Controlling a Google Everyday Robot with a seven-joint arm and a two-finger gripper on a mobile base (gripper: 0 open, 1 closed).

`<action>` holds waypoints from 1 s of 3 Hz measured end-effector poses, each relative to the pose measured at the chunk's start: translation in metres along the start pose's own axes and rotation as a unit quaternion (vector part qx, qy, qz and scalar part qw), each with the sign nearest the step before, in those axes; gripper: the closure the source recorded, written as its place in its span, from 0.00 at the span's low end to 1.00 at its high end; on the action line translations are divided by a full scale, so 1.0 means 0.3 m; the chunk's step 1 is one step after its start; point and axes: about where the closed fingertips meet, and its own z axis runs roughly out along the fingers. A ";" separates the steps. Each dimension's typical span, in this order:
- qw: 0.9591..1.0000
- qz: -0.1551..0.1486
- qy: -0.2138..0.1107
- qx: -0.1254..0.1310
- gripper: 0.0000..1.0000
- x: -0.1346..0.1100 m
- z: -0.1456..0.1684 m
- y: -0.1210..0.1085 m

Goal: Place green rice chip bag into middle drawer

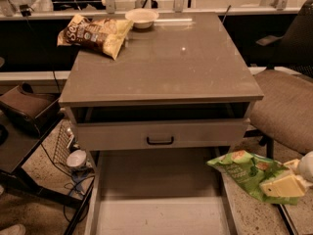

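The green rice chip bag [243, 172] hangs low at the right, just beyond the right wall of the open middle drawer [157, 192], above the speckled floor. My gripper [277, 184] comes in from the lower right edge, and its pale yellow fingers [286, 185] are shut on the bag's right end. The bag's left tip reaches over the drawer's right wall. The drawer is pulled out toward me, and its flat pale floor holds nothing. Above it is the grey drawer front with a black handle [160, 140].
A yellow-and-brown chip bag [95, 31] and a white bowl [142, 17] sit at the back of the cabinet top [166, 67]. An office chair [286, 106] stands at the right. A dark stand [24, 131], cables and a cup [77, 159] are at the left.
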 end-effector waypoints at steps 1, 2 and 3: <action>1.000 -0.001 0.003 0.012 1.00 -0.010 -0.029 -0.009; 1.000 0.002 0.012 0.014 1.00 -0.006 0.006 -0.011; 0.999 -0.007 0.045 -0.006 1.00 0.021 0.230 -0.010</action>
